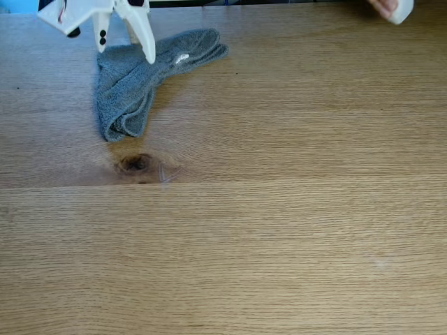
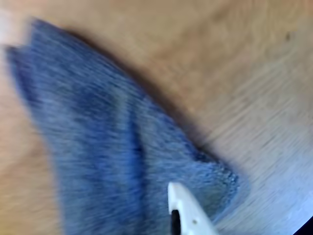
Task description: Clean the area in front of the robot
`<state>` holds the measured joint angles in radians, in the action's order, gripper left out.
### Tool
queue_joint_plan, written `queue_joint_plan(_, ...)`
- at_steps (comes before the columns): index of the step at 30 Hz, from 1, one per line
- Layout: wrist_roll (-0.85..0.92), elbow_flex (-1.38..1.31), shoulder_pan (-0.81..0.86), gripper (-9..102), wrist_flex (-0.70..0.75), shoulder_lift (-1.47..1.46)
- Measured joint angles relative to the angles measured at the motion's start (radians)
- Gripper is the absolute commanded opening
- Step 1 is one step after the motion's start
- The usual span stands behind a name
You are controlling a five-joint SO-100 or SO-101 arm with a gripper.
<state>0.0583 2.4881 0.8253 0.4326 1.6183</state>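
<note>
Right now your robot's end effector (image 1: pixel 126 50) hangs over the near end of a grey cloth (image 1: pixel 140 80) at the top left of the fixed view. Its two pointed white fingers (image 1: pixel 145 35) are spread apart, one longer tip reaching down over the cloth, the shorter one beside it, with nothing between them. Whether the tips touch the fabric, you cannot tell.

The cloth lies crumpled in a bent shape, one arm stretching right, the other running down toward a dark knot (image 1: pixel 135 164) in the wood. It sits just above that knot, so the area you are meant to clean, the bare oak counter (image 1: pixel 279 230) around the knot and plank seam, looks uncovered and unwiped. Judging by this, the arm is placed to take hold of the cloth first.

Most of the robot is cut off by the top edge. At the top right corner, a person's fingers (image 1: pixel 383 5) hold a white object (image 1: pixel 400 10), mostly out of frame. The wrist view is heavily blurred: only the cloth (image 2: pixel 98 147), the wood around it and one white fingertip (image 2: pixel 183 203) can be made out.
</note>
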Motion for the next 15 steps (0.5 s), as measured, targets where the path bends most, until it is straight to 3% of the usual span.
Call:
queue_joint_plan(8, 0.272, -0.044, 0.046, 45, -0.143, -0.342)
queue_joint_plan(12, 0.37, -0.055, 0.049, 34, -0.212, -0.42)
queue_joint_plan(15, 0.42, -0.055, 0.055, 17, -0.235, -0.448)
